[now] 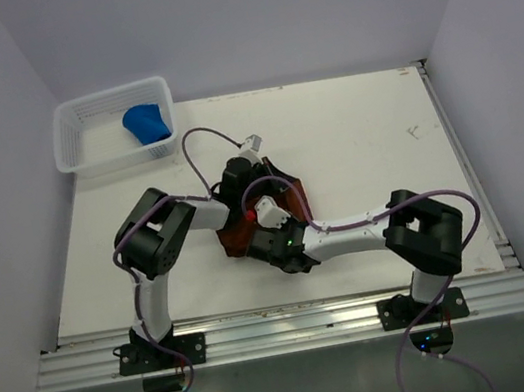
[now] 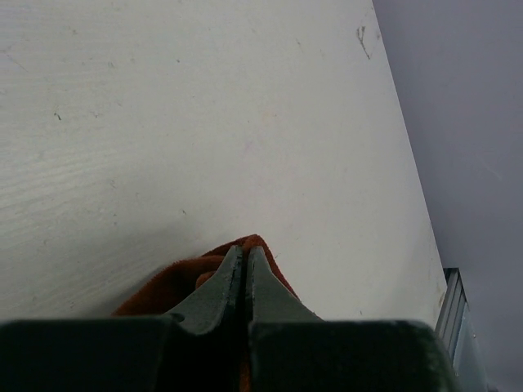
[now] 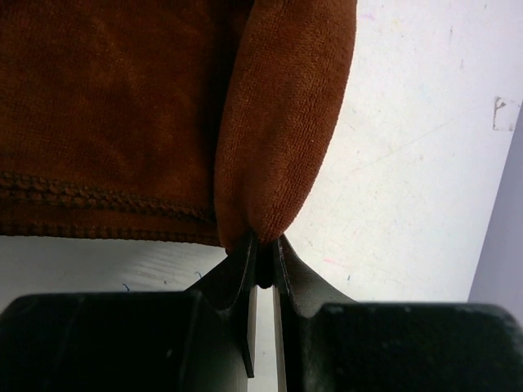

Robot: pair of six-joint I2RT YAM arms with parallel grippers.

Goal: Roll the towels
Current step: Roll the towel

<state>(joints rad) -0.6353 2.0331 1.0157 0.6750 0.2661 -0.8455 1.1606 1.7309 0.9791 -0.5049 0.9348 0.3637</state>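
Top external view: we are holding both arms over the rust-brown towel [image 1: 290,191] near the centre of the table [image 1: 363,137].
We are clenching the right gripper [image 3: 263,242] on a rounded fold of that towel, which is bulging toward twelve o'clock from its tips. We are holding the left gripper [image 2: 246,250] fully closed with cloth showing around its tips; we cannot tell whether any is pinched. The royal blue towel [image 1: 148,124] is lying bunched in the white mesh basket [image 1: 71,148] at the table's eleven o'clock corner.
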